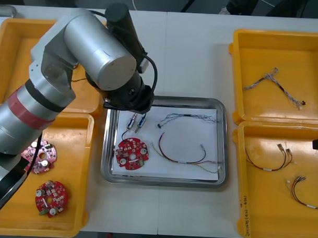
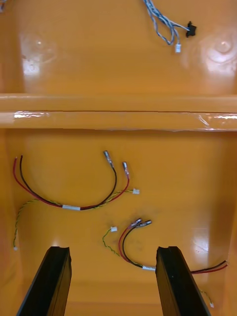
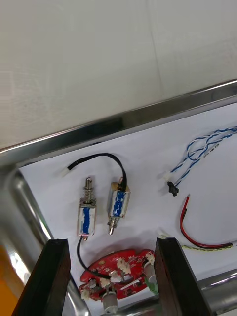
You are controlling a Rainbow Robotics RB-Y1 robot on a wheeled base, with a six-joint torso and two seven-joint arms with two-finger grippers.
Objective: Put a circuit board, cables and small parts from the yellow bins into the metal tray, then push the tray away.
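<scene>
Red against the white liner, one board [image 1: 131,153] is seen lying in the near-left part of the tray [image 1: 223,142], which is set at the middle of the tabletop [image 1: 192,57] between the bins. Two parts [image 1: 137,121] are laid side by side just far of the board, each with a black lead. A blue-and-white cable [image 1: 188,118] is spread along the tray's far side, and a red-and-yellow cable [image 1: 173,159] is curled to the right of the board.

By that count the loading is judged done or nearly so, since one of each kind is already inside. What is left, as far as can be told, is the push of the tray toward the far edge, unless further pieces are wanted.

The left gripper [image 3: 111,242] is held over the tray's far-left corner, its fingers spread wide and gripping nothing. The two parts are seen just beyond the fingertips, lying free on the liner. The right gripper [image 2: 113,249] is positioned over the near right bin [image 1: 239,216], its fingers also set wide and empty, with spare cables [image 2: 71,207] lying on the bin floor beyond them.

Two spare boards [image 1: 50,198] are lying in the near left bin [image 1: 77,220], and a second blue-and-white cable [image 1: 275,84] in the far right bin [image 1: 240,43].
</scene>
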